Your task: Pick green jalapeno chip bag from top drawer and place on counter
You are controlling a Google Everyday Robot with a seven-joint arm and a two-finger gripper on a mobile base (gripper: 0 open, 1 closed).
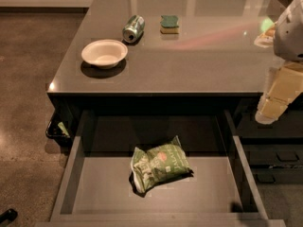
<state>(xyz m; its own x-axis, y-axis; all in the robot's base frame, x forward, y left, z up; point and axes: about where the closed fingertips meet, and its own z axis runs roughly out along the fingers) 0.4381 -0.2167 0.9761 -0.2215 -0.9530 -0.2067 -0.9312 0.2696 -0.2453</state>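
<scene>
The green jalapeno chip bag (160,168) lies crinkled in the middle of the open top drawer (94,186), on its flat grey bottom. The counter (189,63) stretches above and behind the drawer. My gripper (268,114) hangs at the right edge of the view, pointing down and left, just beyond the drawer's right side and level with the counter's front edge. It is well above and to the right of the bag and touches nothing. The white arm (291,30) rises above it.
On the counter stand a white bowl (104,53), a green soda can (133,28) lying on its side and a green-topped yellow sponge (169,24). Narrower dark drawers with handles (279,157) sit at the right. Brown floor (23,79) lies to the left.
</scene>
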